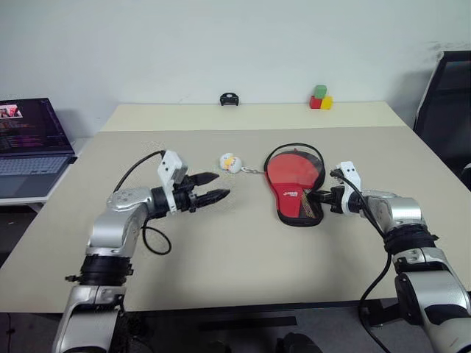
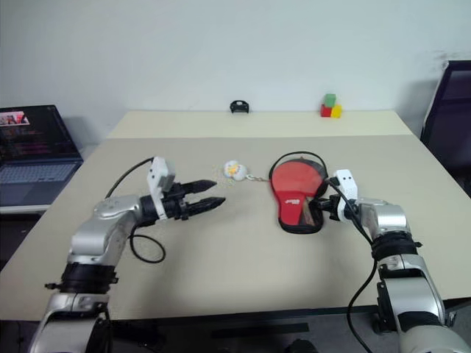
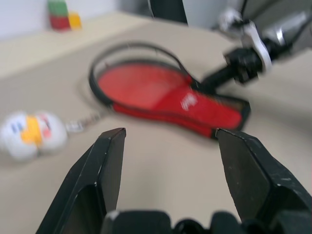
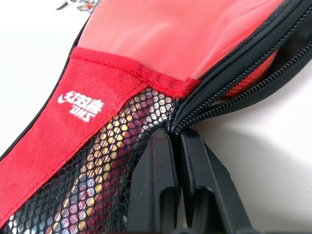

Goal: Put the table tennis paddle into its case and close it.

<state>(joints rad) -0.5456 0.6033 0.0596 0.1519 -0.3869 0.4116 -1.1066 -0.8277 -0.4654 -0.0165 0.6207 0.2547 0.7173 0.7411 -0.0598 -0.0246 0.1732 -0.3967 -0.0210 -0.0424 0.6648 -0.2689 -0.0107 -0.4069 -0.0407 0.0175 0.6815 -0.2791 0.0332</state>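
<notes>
The case (image 1: 296,184) lies on the table right of centre, red side with white logo and mesh pocket facing up. Its black zipper edge (image 1: 293,147) gapes in a loop around the round end. The table tennis paddle sits inside; its striped handle (image 4: 105,161) shows through the mesh. My right gripper (image 1: 318,199) is shut on the zipper edge (image 4: 181,105) at the case's narrow end. My left gripper (image 1: 219,187) hangs open above the table, left of the case, with nothing between its fingers.
A small white plush keychain (image 1: 230,162) lies between my left gripper and the case, joined to it by a chain. A laptop (image 1: 29,143) stands at the far left. Coloured blocks (image 1: 321,98) and a small black object (image 1: 229,99) rest at the table's far edge. A black chair (image 1: 449,95) is at the right.
</notes>
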